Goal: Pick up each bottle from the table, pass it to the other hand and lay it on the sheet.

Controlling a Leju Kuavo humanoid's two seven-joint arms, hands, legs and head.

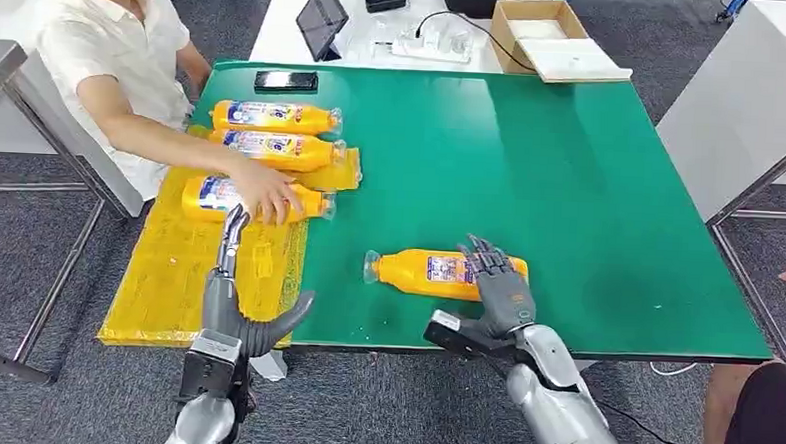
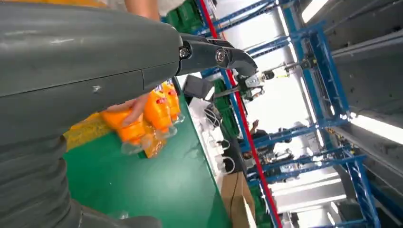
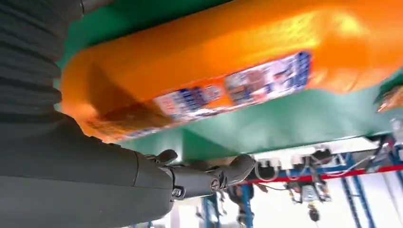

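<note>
Right hand (image 1: 501,287) lies spread over the near bottle (image 1: 432,272) on the desk (image 1: 571,190), ungripped; it is still moving.

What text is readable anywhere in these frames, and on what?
None can be read.
Blue and white labels on the three orange plastic bottles on the yellow sheet: too small.
Label on the orange bottle at the right hand: blurred.
Black phone and dark tablet: screens blank.
</note>
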